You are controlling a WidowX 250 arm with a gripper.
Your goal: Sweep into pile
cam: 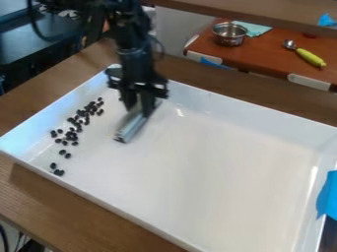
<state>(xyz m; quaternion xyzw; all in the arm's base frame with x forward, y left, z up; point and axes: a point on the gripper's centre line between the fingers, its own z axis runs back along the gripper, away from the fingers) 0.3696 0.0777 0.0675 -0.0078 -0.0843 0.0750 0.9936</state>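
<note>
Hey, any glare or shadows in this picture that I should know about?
In the camera view, a bright streak runs down the right inner wall of the white tray, a small glint shows near the silver tool, the metal pot gleams, and shadow darkens the wooden table below the tray's left end.

Table (85,216): brown wood. Directly on it, one tray (197,172), white, rectangular, low-walled, lying at a slant across the view; blue tape (327,197) over its right rim. On the tray floor, toward the left end: dark beans (74,135) in a loose, uneven band, denser toward the back, sparser near the front.
</note>
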